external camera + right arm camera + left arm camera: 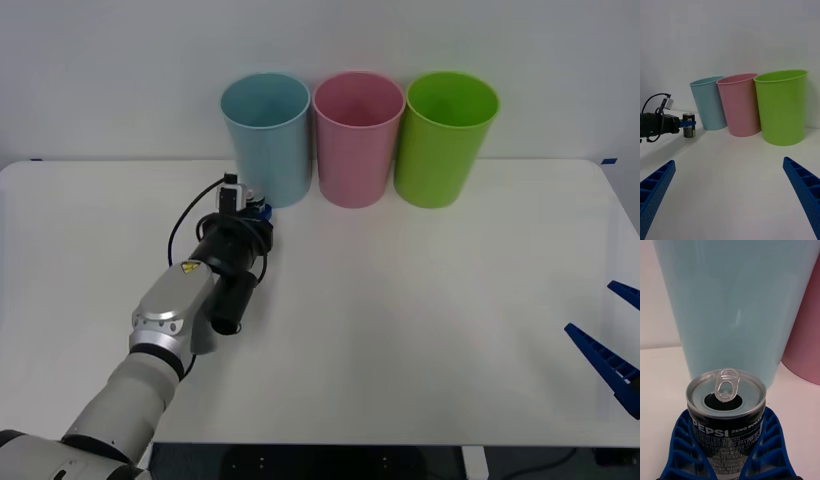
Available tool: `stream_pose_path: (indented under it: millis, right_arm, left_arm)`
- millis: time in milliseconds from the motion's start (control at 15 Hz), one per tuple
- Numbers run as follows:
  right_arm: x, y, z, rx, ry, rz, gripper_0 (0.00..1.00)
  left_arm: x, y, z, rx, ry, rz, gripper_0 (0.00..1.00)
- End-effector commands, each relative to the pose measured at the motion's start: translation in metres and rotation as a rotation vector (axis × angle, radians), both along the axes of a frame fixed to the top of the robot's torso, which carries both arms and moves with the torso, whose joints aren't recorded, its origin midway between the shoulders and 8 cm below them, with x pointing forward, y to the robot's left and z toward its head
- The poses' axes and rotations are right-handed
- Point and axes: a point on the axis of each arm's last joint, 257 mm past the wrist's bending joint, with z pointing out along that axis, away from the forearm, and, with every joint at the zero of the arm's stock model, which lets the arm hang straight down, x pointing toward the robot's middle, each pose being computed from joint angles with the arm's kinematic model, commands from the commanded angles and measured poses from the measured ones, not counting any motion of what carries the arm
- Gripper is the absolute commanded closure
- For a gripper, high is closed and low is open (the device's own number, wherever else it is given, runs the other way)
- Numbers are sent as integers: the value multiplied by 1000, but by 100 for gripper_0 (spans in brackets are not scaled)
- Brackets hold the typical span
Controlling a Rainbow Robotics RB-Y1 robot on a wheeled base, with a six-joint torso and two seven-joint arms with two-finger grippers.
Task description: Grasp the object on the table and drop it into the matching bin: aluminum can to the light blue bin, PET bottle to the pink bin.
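One small black aluminum can point(726, 416) stands upright on the white worktop point(400, 300), just in front of the light blue bin point(266, 135) and close to its base. Its silver lid faces up, the mouth is open and the pull tab is bent up; white lettering on the dark wall reads "PEPSI ZERO SUGAR". The left claw point(727, 450) is clamped on the can, with one blue ribbed finger point(683, 450) pressed against each side of its upper body. From the right wrist view the can point(688, 125) shows with a blue finger across its upper part, and its base appears to rest on the worktop surface.

In the front view the left arm reaches forward from the lower left corner, and its claw point(255, 212) sits near the foot of the light blue bin, with a black cable looping beside the wrist.

Three bins stand in a row at the back of the worktop against the pale wall: the light blue bin on the robot's left, the pink bin point(358, 135) in the middle, and a lime green bin point(446, 135) on the robot's right. Neighbouring bins stand very close together at their rims.

At the right edge of the worktop the right claw point(730, 195) hangs with its blue fingers spread wide, well apart from the can and the bins.
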Motion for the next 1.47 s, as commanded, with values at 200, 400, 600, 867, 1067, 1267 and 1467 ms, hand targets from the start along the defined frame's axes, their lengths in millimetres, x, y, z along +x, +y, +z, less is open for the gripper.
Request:
stream_pose_path:
  millis: [200, 400, 600, 867, 1067, 1267, 1467]
  right_arm:
    - [0, 0, 0, 0, 0, 0, 0]
    - [0, 0, 0, 0, 0, 0, 0]
    - [0, 0, 0, 0, 0, 0, 0]
    - [0, 0, 0, 0, 0, 0, 0]
    - [0, 0, 0, 0, 0, 0, 0]
    - [0, 0, 0, 0, 0, 0, 0]
    - [0, 0, 0, 0, 0, 0, 0]
  left_arm:
    - [-3, 15, 9, -24, -20, -83, 100]
    - [-17, 22, 24, -64, -64, -115, 100]
    - [-32, 27, 44, -121, -109, -158, 100]
    - [-45, 42, 73, -188, -151, -253, 100]
    - [-51, 57, 90, -213, -168, -308, 100]
    - [-56, 66, 110, -237, -190, -351, 100]
    - [-62, 68, 138, -265, -232, -389, 100]
